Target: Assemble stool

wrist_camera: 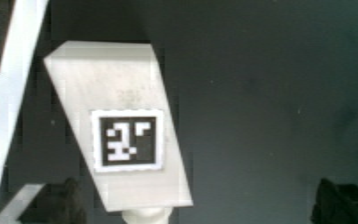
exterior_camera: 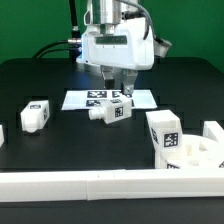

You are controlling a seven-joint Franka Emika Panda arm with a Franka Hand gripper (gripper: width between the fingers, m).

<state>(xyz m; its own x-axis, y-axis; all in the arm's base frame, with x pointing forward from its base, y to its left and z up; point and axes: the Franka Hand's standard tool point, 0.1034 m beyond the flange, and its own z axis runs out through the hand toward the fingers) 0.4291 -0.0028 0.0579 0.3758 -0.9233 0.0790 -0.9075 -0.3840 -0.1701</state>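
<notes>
White block leg [exterior_camera: 110,112] lies on its side on the black table [exterior_camera: 45,78], just beside the marker board [exterior_camera: 82,99]. It shows a black-and-white square tag on its face and a short peg at one end. The end effector [exterior_camera: 117,91] hovers right above it, fingers [wrist_camera: 345,200] spread apart, gripping nothing.

Stool kit, parts on the black counter [exterior_camera: 60,80]. Thick round white plastic seat disc [exterior_camera: 200,160], lying flat with sockets upward, at the exterior view's right. White chunky block leg with a tag [exterior_camera: 165,135], upright, set in the disc at its left edge. Second tagged white block leg [exterior_camera: 110,112] [wrist_camera: 123,120], on its side at centre, short peg at one end. Third tagged white leg [exterior_camera: 35,115], well apart at the exterior view's left.
</notes>
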